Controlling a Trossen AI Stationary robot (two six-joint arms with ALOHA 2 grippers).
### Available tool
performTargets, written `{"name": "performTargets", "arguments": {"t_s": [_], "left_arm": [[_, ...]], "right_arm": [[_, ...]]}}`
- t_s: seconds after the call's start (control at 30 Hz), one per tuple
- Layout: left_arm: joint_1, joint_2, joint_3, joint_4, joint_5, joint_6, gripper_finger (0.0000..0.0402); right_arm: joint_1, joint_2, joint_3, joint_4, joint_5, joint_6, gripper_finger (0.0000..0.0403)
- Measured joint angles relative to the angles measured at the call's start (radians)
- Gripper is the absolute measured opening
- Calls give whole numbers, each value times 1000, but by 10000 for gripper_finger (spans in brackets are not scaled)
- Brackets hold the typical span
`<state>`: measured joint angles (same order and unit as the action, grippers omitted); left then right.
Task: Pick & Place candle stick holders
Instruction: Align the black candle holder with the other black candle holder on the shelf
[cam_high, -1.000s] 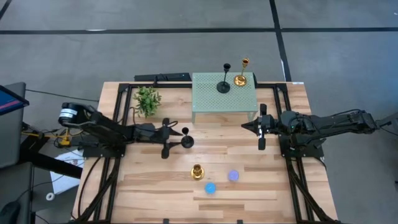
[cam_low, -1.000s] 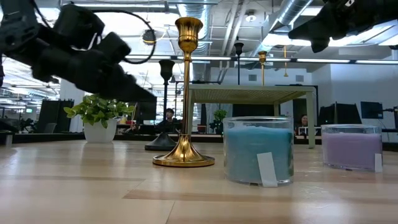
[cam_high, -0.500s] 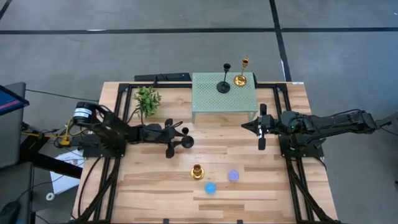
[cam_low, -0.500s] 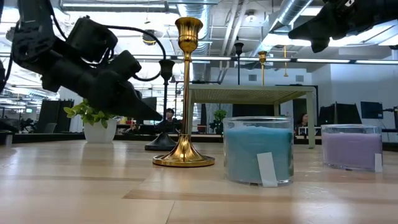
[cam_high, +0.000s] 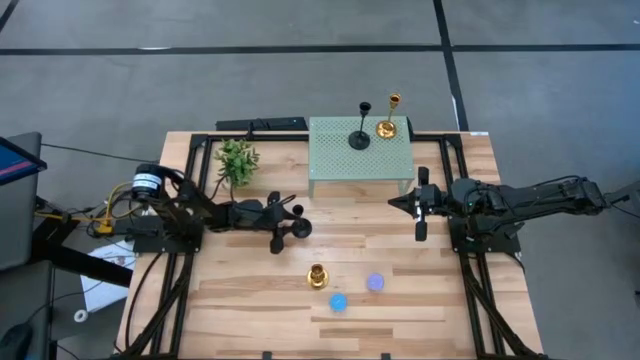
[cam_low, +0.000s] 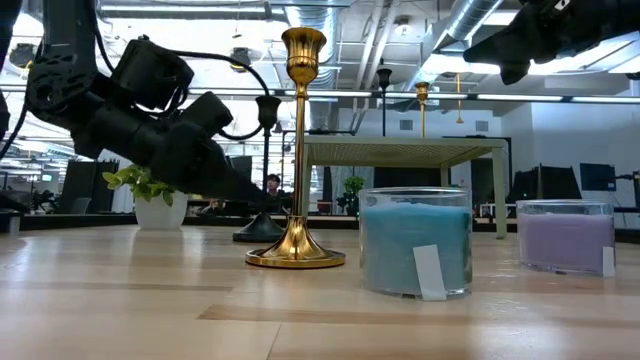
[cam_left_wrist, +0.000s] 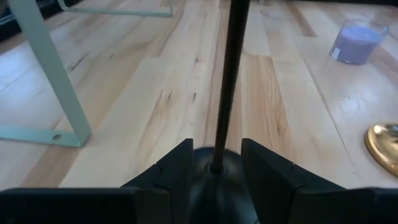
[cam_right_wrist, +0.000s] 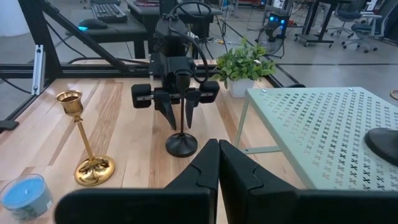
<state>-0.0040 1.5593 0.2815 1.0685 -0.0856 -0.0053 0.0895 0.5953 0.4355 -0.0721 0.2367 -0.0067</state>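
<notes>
One black candle stick holder (cam_high: 301, 228) stands on its round base on the wooden table, left of centre. My left gripper (cam_left_wrist: 216, 165) reaches in nearly level from the left, open, with one finger on each side of the slim stem (cam_left_wrist: 227, 81) just above the base. A gold holder (cam_high: 318, 276) stands nearer the front edge. Another black holder (cam_high: 359, 140) and another gold one (cam_high: 386, 128) stand on the small green table (cam_high: 335, 160). My right gripper (cam_right_wrist: 217, 163) is shut and hovers off the green table's right front corner. My left gripper has its fingers (cam_left_wrist: 177, 171) on either side of the foot of the black holder's stem. The domed top of the base (cam_left_wrist: 214, 186) fills the gap between them. I cannot tell whether the fingers touch it. The holder stands upright on the table.
A blue candle jar (cam_high: 338, 301) and a purple one (cam_high: 375, 283) sit near the front, right of the gold holder. A potted plant (cam_high: 237, 160) stands at the far left beside the green table. The green table's legs stand just beyond the black holder.
My left gripper has moved toward the table's right and downward, and now stands with its fingers around the black holder's stem. The holder has not moved.
</notes>
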Motion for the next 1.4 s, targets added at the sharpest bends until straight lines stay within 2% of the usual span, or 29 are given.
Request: {"name": "performTargets", "arguments": {"t_s": [0.37, 0.7, 1.0, 1.23, 1.4], "left_arm": [[0, 71, 42, 5, 0, -11, 131], [0, 99, 42, 38, 0, -30, 57], [0, 99, 42, 46, 0, -30, 16], [0, 99, 46, 46, 0, -26, 14], [0, 99, 97, 46, 11, -21, 14]], "right_arm": [[0, 0, 0, 5, 0, 0, 0], [0, 0, 0, 5, 0, 0, 0], [0, 0, 0, 5, 0, 0, 0], [0, 0, 0, 5, 0, 0, 0], [0, 20, 0, 8, 0, 5, 0]]}}
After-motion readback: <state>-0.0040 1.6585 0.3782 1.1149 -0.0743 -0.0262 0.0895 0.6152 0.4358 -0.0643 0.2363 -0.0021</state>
